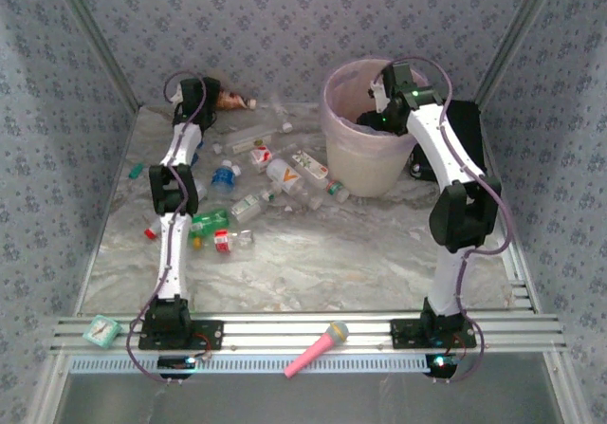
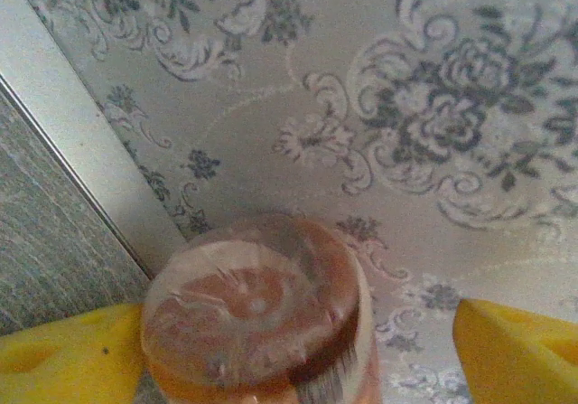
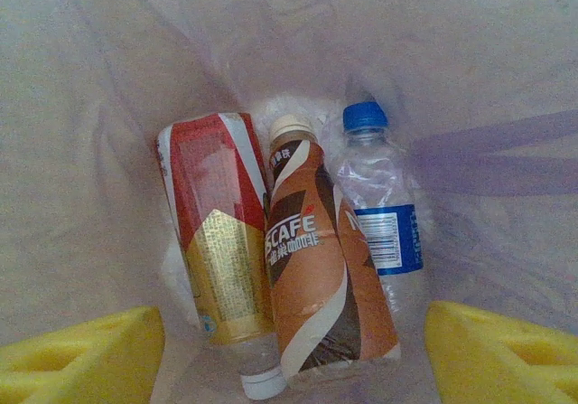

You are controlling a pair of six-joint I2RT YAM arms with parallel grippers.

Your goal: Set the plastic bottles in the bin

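My left gripper (image 1: 211,97) is at the far left back of the table, by the wall. It is open around a brown-labelled bottle (image 2: 262,314) seen bottom-on; the left pad (image 2: 63,359) touches it and the right pad (image 2: 519,350) stands apart. In the top view that bottle (image 1: 235,102) lies pointing right. Several more plastic bottles (image 1: 285,173) lie scattered in the middle of the table. My right gripper (image 1: 379,101) hangs open inside the bin (image 1: 365,163). Below it (image 3: 293,350) lie a red-and-gold bottle (image 3: 217,232), a brown coffee bottle (image 3: 316,259) and a clear blue-capped bottle (image 3: 379,214).
A black box (image 1: 469,130) stands right of the bin behind my right arm. A pink toy microphone (image 1: 318,348) and a small teal clock (image 1: 101,329) lie on the front rail. The patterned walls close in at the left, back and right.
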